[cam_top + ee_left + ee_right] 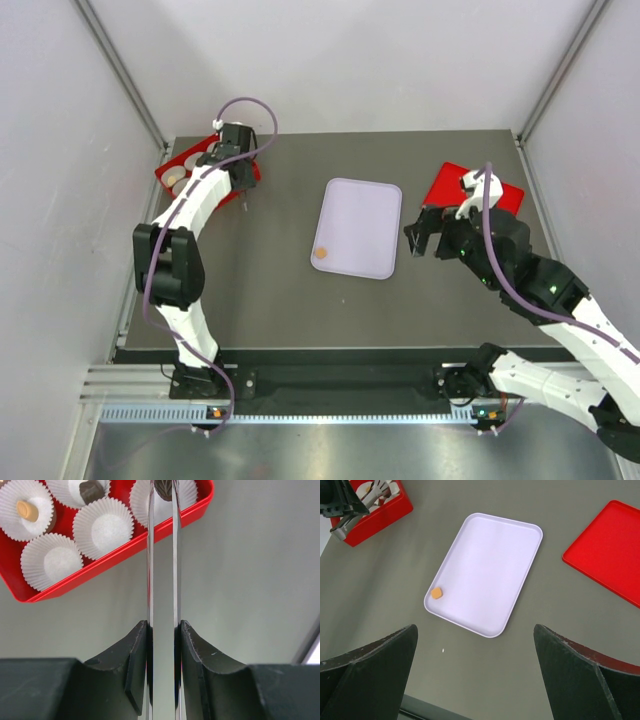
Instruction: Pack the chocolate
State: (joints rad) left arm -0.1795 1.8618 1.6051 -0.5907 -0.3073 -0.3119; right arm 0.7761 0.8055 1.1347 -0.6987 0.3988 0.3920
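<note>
dark grey table (pixel 270 290) is stretching between pale walls, and we are looking at a red box (pixel 125 550) sitting at its ten o'clock corner. our left gripper (pixel 162 630) is squeezing a pair of tweezers (pixel 150 555), with the jaws pressed in on the two metal blades. at the tips, the blades are pinching a dark chocolate piece (pixel 163 487) over the white paper cup at the box's far right. among the other paper cups (pixel 102 528), one is holding a caramel piece (pixel 27 511) and one a second dark piece (pixel 91 490). several others are showing empty.

a lavender tray (pixel 360 228) is lying mid-table, and a lone caramel piece (pixel 321 253) is waiting at its seven o'clock corner. our right gripper (pixel 475 630) is hanging with its jaws spread wide and holding nothing. it is at the tray's three o'clock side, near a red lid (pixel 612 550).

we are judging the step to be seating this dark piece in its cup. to do it well, we are thinking of centring the tips over the cup and lowering until the piece is nearly resting on the paper. then we are easing the squeeze gently, so the piece is dropping free instead of sticking to a blade. lifting straight out afterwards should be sparing the pleats, since the light cup could be tipping or riding up with the tips.
</note>
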